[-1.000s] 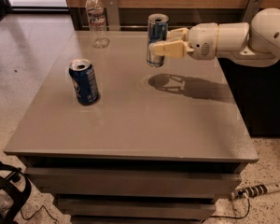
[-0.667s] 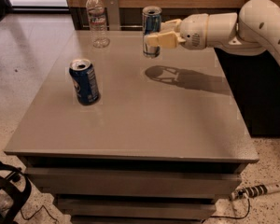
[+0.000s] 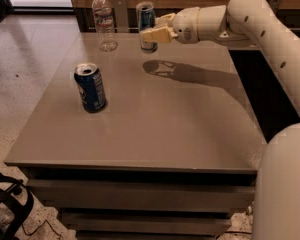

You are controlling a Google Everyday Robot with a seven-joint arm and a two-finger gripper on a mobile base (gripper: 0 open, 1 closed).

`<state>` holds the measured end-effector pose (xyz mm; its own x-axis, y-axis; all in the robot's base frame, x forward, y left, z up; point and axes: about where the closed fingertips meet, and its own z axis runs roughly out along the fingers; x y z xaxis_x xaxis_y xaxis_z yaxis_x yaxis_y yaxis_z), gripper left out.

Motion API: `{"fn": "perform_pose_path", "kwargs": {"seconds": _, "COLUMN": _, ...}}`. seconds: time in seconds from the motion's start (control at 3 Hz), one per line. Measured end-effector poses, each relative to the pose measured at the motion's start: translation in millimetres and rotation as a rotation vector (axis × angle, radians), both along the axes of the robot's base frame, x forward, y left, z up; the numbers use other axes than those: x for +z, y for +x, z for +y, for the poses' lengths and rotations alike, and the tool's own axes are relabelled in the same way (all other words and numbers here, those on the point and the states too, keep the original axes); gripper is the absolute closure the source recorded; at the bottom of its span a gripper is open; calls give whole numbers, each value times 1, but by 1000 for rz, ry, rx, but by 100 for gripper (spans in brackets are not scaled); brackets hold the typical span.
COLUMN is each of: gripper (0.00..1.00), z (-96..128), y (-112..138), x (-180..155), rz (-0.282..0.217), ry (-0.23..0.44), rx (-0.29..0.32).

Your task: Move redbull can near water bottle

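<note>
The redbull can (image 3: 146,19) is slim, silver and blue, and upright. My gripper (image 3: 154,30) is shut on it and holds it above the far part of the grey table (image 3: 160,119). The water bottle (image 3: 104,21), clear with a white cap, stands at the table's far left, a short way left of the can. My white arm (image 3: 250,19) reaches in from the right.
A shorter, wider dark blue can (image 3: 91,87) stands upright on the table's left side, nearer to me. A wooden wall panel runs behind the table. A dark opening lies to the right of the table. Black cables lie on the floor at bottom left.
My gripper has carried the redbull can leftward and toward the far edge, closer to the water bottle. The dark blue can and the bottle have not moved.
</note>
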<state>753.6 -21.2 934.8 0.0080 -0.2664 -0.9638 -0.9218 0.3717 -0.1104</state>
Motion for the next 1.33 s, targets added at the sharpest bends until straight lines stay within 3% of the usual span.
{"fn": "perform_pose_path", "kwargs": {"seconds": 1.0, "gripper": 100, "z": 64, "y": 52, "x": -47, "rz": 9, "ry": 69, "rx": 70}}
{"fn": "perform_pose_path", "kwargs": {"seconds": 1.33, "gripper": 100, "z": 83, "y": 67, "x": -60, "rz": 17, "ry": 45, "rx": 76}}
